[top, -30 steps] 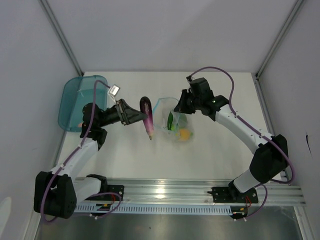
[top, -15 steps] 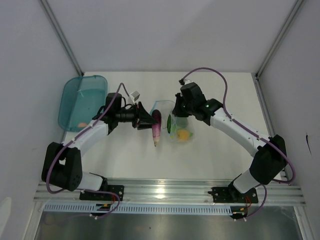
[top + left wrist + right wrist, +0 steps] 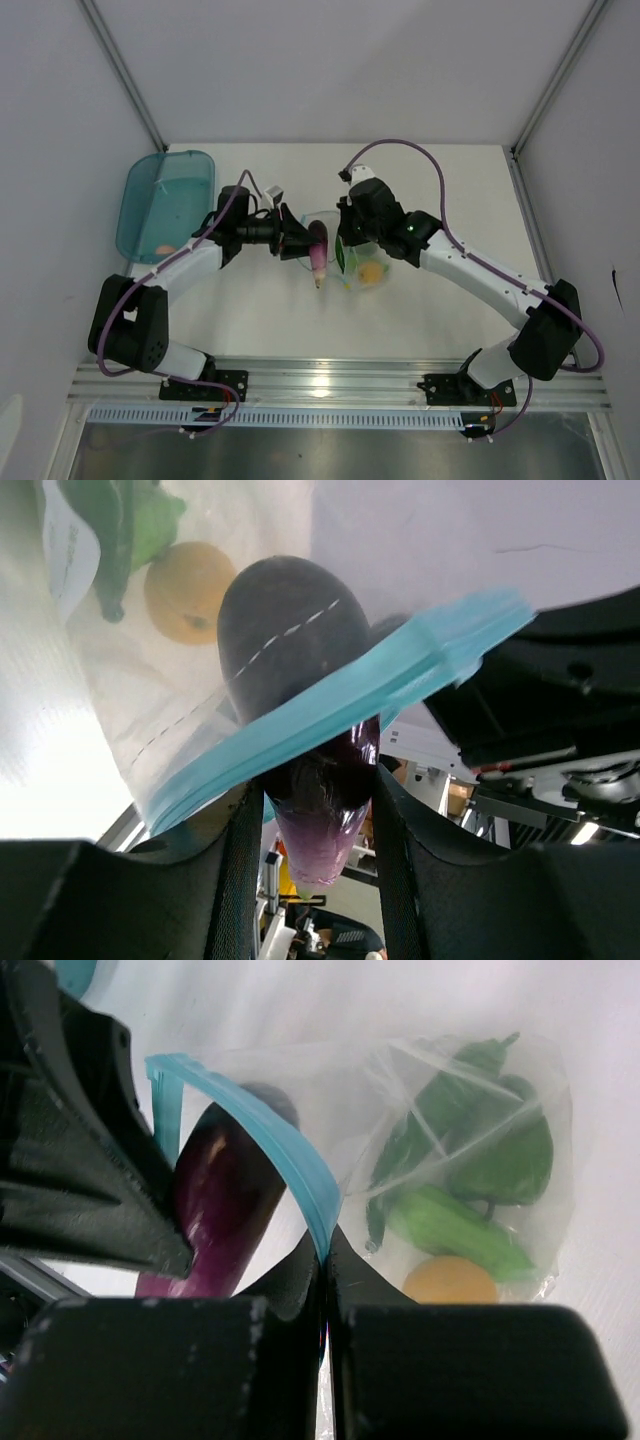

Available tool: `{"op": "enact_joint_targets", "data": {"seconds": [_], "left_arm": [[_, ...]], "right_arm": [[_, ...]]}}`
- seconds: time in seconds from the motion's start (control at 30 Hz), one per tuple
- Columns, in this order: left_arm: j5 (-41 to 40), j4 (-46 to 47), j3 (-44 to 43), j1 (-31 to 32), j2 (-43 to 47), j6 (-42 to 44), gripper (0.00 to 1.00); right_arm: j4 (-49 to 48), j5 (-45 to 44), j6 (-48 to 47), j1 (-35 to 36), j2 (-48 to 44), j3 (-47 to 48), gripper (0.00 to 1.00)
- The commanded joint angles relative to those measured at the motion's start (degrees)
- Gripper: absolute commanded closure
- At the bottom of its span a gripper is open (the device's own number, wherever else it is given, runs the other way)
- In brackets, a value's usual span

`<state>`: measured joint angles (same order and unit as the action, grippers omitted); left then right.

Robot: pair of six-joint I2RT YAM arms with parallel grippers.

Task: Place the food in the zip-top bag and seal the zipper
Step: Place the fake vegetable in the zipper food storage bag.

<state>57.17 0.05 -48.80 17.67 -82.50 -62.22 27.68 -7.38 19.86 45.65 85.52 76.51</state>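
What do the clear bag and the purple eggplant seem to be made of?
The zip-top bag looks like thin clear plastic film: it creases and the green pepper shows through. The eggplant seems smooth glossy plastic, judging by highlights on its purple skin; possibly rubber.

Left hand [image 3: 302, 242] extended rightward, half-closed in grip; right hand [image 3: 345, 238] facing it, pinched tight.

Toy eggplant [image 3: 318, 820]: deep glossy purple, paling to violet at the narrow end. Clear zip-top bag [image 3: 345, 1110], faintly hazy; zipper [image 3: 380, 685] light blue. Inside it: green pieces [image 3: 490, 1160], dark and bright, and a yellow-orange round fruit [image 3: 450, 1282]. Translucent teal tub [image 3: 165, 200]. Purple arm cables [image 3: 400, 141].
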Motion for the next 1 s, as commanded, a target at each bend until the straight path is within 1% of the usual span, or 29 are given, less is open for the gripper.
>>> {"op": "enact_joint_targets", "data": {"seconds": [0.0,0.07,0.1,0.2,0.43,0.53,0.73,0.9,0.93,0.97], "left_arm": [[-0.65,7.40,0.63,0.43,0.23,-7.11,0.99],[-1.70,11.43,2.21,0.43,0.50,-9.40,0.99],[-2.14,12.15,2.65,0.52,0.50,-10.89,1.00],[-4.25,12.51,2.57,0.52,0.58,-11.35,0.99],[-10.31,8.56,1.16,1.40,1.20,-9.59,1.00],[-13.83,4.97,-0.33,2.71,0.85,-7.66,1.00],[-16.56,3.38,-2.26,5.44,-1.78,-7.05,0.99],[-20.16,-2.33,-5.34,9.30,-3.02,-2.22,0.99],[-20.77,-3.38,-6.56,9.92,-3.11,-1.25,0.98],[-22.43,-5.74,-7.62,11.23,-3.28,0.85,0.90]], "right_arm": [[-2.72,-3.61,-2.81,1.72,-2.98,-1.01,1.00],[-2.90,-3.26,-2.81,2.42,-3.86,-1.45,1.00],[-3.16,-3.26,-2.72,2.69,-4.04,-1.71,1.00],[-2.98,-2.12,-2.28,3.39,-4.74,-1.63,1.00],[-3.69,-0.01,-0.96,4.62,-5.54,-1.45,1.00],[-3.86,-0.01,-0.79,5.24,-5.36,-1.36,1.00],[-3.86,0.70,-0.61,5.94,-5.09,-0.93,1.00],[-3.78,1.22,-0.17,6.03,-5.10,-0.14,1.00],[-3.78,1.22,0.00,6.03,-5.01,0.13,1.00],[-3.43,1.14,0.18,6.03,-4.83,0.39,1.00]]}}
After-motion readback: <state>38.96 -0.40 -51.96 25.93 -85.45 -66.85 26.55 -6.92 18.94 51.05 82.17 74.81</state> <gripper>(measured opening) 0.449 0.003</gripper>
